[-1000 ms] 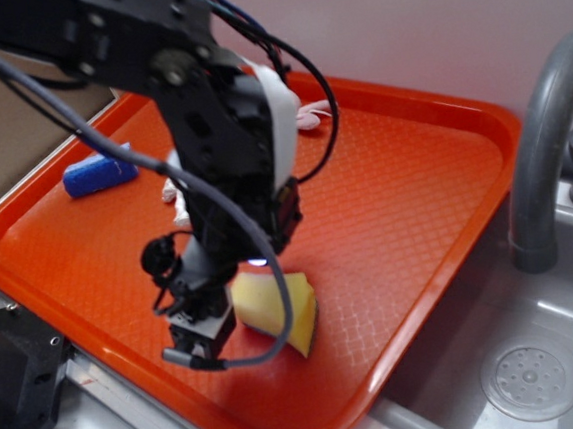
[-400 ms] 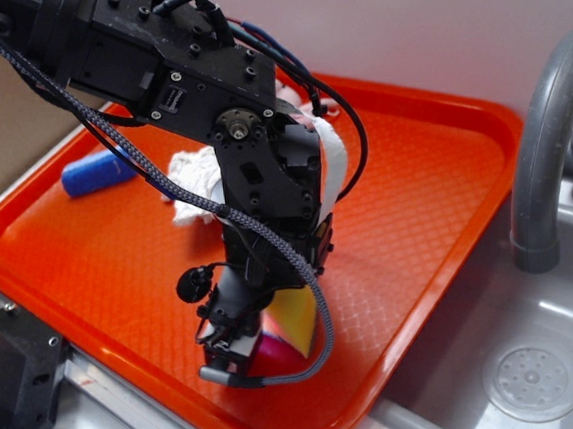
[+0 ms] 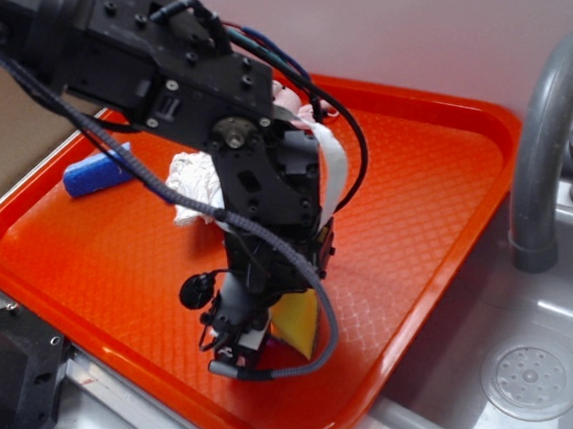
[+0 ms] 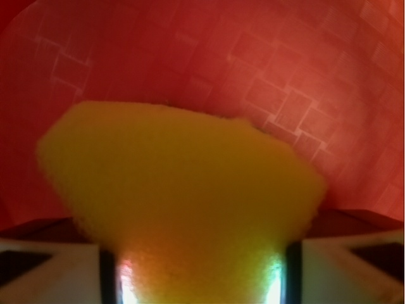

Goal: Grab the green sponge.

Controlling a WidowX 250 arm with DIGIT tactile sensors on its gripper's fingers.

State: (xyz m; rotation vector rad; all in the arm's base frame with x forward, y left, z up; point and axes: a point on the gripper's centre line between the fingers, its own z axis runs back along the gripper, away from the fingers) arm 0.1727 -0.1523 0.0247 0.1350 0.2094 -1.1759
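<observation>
The green sponge (image 3: 298,320) shows as a yellow foam wedge near the front edge of the orange tray (image 3: 425,192), mostly hidden behind the black arm. My gripper (image 3: 247,356) is down over it. The wrist view is filled by the green sponge (image 4: 183,183), and its near end narrows where it is pinched between the two white fingers (image 4: 50,272) of the gripper (image 4: 196,278). The gripper is shut on the sponge. Its dark greenish face does not show.
A blue block (image 3: 97,174) lies at the tray's far left and a white paper wad (image 3: 195,182) sits behind the arm. A grey faucet (image 3: 542,152) and a sink with a drain (image 3: 532,382) are to the right. A dark box (image 3: 12,399) stands at the front left.
The arm moved down a little over the sponge. The sponge, earlier lying in the open beside the gripper, is now pinched between the fingers and mostly hidden.
</observation>
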